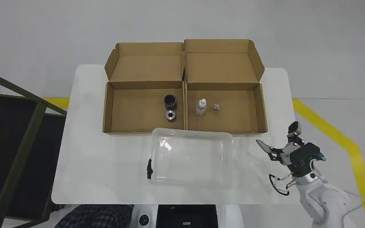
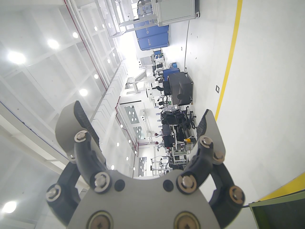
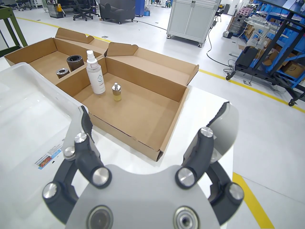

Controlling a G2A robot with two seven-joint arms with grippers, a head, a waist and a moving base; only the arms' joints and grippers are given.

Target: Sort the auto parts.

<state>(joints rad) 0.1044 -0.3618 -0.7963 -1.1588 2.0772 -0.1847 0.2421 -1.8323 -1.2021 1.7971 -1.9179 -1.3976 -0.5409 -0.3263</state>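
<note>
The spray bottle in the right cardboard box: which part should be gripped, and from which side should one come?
Probably the round body of the spray bottle, below its cap, coming from above. It stands upright. The box wall is close on one side and the small brass part on the other, so the right tool should close on the two free sides.

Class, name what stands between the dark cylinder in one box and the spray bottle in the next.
The boxes' adjoining side walls, nothing else, separate the dark cylinder from the spray bottle; the top and right wrist views both show it.
</note>
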